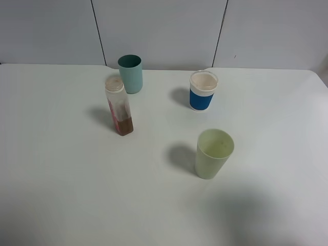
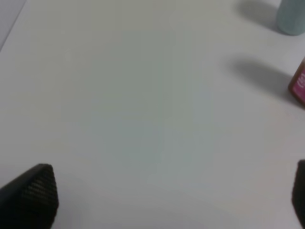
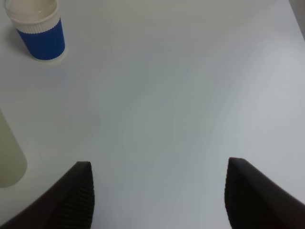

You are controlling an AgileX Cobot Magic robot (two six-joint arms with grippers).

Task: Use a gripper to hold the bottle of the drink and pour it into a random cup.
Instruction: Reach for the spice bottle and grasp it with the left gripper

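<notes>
Left hand (image 2: 171, 191): I see it spread wide. Its two black ribbed fingers (image 2: 31, 195) sit at opposite edges of my left wrist view, with only bare tabletop (image 1: 61, 179) between them. It is holding nothing.
Right hand (image 3: 159, 181): this one is also spread. Its dark ribbed fingers (image 3: 71, 200) are well apart over bare tabletop, gripping nothing.
Bottle (image 1: 119, 107): a small clear square-sided plastic one with a whitish top and a red-and-white label (image 1: 117, 115). It stands on the tabletop on the left arm's side. In my left wrist view only a sliver of it (image 2: 299, 86) shows at the frame edge, well clear of the fingers.
Drink (image 1: 125, 124): a brown liquid filling just the bottom part of the bottle.
Pale green cup (image 1: 213, 152): upright and nearest the front edge, on the right arm's side, well apart from the bottle. Its side just enters my right wrist view (image 3: 9, 152).
Teal cup (image 1: 130, 73): upright, near the bottle on the side toward the wall (image 1: 164, 31), and not touching it.
White cup with blue sleeve (image 1: 203, 90): upright, behind the pale green cup, with a ribbed white rim.
</notes>
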